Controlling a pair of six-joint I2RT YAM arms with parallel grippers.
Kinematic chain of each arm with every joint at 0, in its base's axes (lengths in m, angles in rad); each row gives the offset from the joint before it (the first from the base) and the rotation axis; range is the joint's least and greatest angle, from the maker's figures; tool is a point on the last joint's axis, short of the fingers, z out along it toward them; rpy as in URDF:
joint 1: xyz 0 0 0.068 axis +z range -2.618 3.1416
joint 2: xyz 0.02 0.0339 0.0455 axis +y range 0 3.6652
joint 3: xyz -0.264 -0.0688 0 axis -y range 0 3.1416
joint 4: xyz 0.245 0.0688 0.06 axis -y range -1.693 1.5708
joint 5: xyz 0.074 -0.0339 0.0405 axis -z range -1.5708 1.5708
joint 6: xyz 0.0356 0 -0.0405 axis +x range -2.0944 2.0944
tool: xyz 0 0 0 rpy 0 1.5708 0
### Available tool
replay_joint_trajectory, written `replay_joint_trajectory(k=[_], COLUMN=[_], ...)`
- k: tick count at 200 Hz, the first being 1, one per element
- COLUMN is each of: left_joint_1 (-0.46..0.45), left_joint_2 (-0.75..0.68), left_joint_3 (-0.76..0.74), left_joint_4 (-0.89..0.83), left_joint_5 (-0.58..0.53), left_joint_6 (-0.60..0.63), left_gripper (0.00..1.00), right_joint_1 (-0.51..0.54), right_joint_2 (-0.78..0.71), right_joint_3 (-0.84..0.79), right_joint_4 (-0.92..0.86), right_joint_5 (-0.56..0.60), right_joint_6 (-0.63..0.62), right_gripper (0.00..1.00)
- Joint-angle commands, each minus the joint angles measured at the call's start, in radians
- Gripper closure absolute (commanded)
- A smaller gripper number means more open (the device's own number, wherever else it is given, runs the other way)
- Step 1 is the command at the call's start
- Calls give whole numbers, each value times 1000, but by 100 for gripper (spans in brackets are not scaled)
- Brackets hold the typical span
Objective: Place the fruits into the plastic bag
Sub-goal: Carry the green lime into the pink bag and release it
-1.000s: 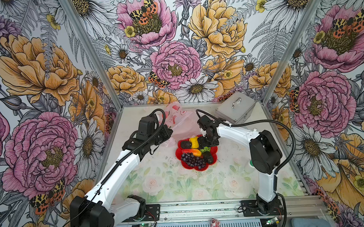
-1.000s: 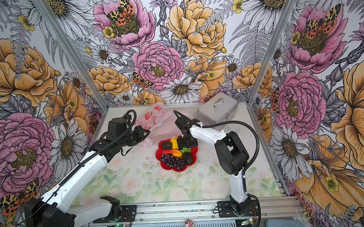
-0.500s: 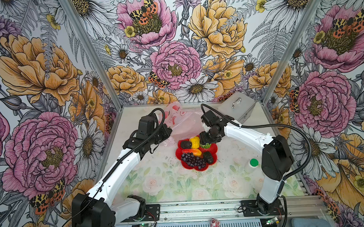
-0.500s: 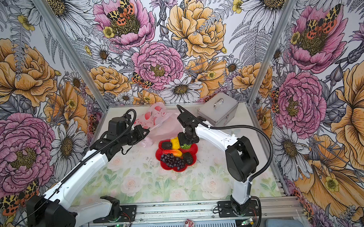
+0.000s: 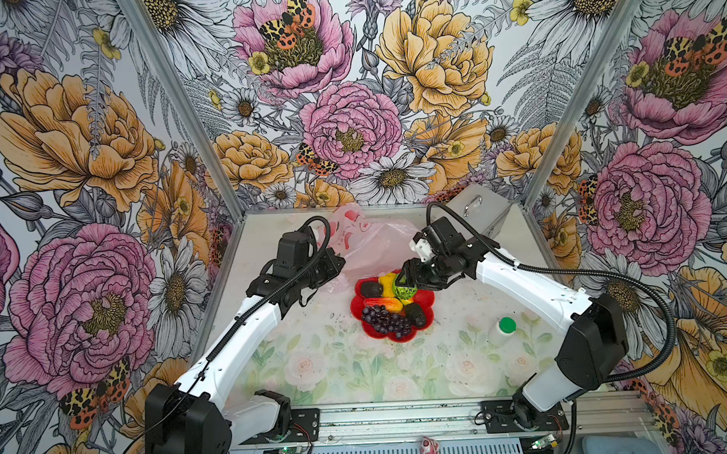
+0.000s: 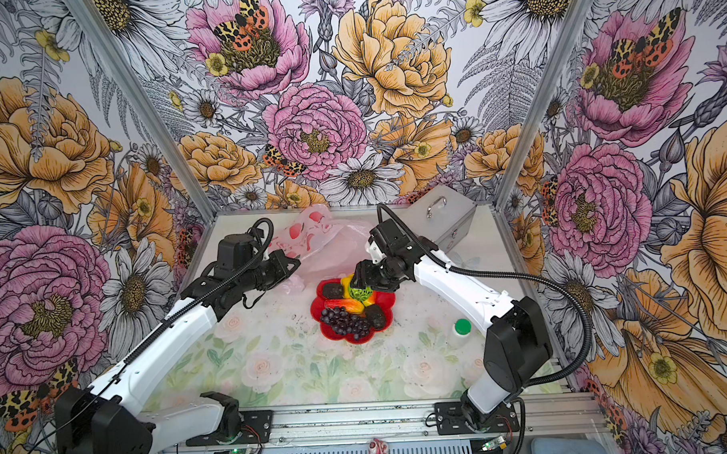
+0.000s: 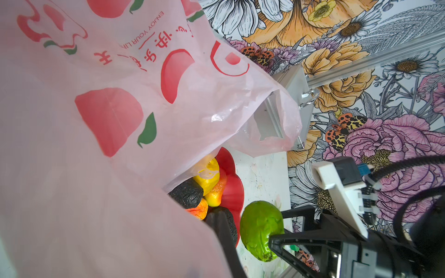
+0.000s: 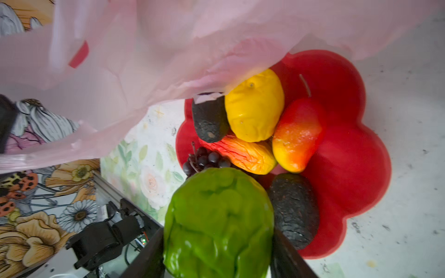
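- Bag [image 5: 368, 240]: pink and crinkly, just above centre in both top views, between the two arms. Its near edge stands off the table and hangs over the plate's far rim, apparently held up so a mouth faces the fruit.
- Case [image 5: 480, 213]: silver, at the upper right of the table behind the right arm. It seems to play no part in this step.
- Plate [image 5: 401, 339]: red and flower-shaped, at centre frame just below the bag. It keeps the fruits in one spot.
- Left gripper [image 5: 336, 265]: left of centre at the bag's left edge, jaws fully closed. From the way the film rises from it, I judge it has the bag pinched.
- Right gripper [image 5: 404, 280]: right of centre, reaching left over the plate's upper part. Its jaws are partly spread and clamped on either side of the green fruit.
- Green fruit [image 8: 218, 216]: bumpy and held between the right jaws, clear of the plate. It sits just below the bag's raised edge and is not yet inside.
- Fruits [image 5: 383, 305]: a yellow one, two red-orange, two dark avocados and grapes lie on the plate. They are below the right gripper and apart from it.
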Motion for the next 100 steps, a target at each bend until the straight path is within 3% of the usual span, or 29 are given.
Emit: replay_joint_trajectory(k=[1, 100], left_joint_1=[4, -73], left_joint_2=[-14, -21], left_joint_3=[16, 29], left_joint_4=[18, 32], left_joint_5=[23, -30], left_joint_6=[17, 26], left_gripper=[100, 100], right_joint_1=[4, 7], right_joint_2=[13, 384], right_joint_3=[77, 353], right_joint_4=[118, 298], right_joint_5=[-59, 11], right_joint_6=[102, 251], right_gripper=[47, 47])
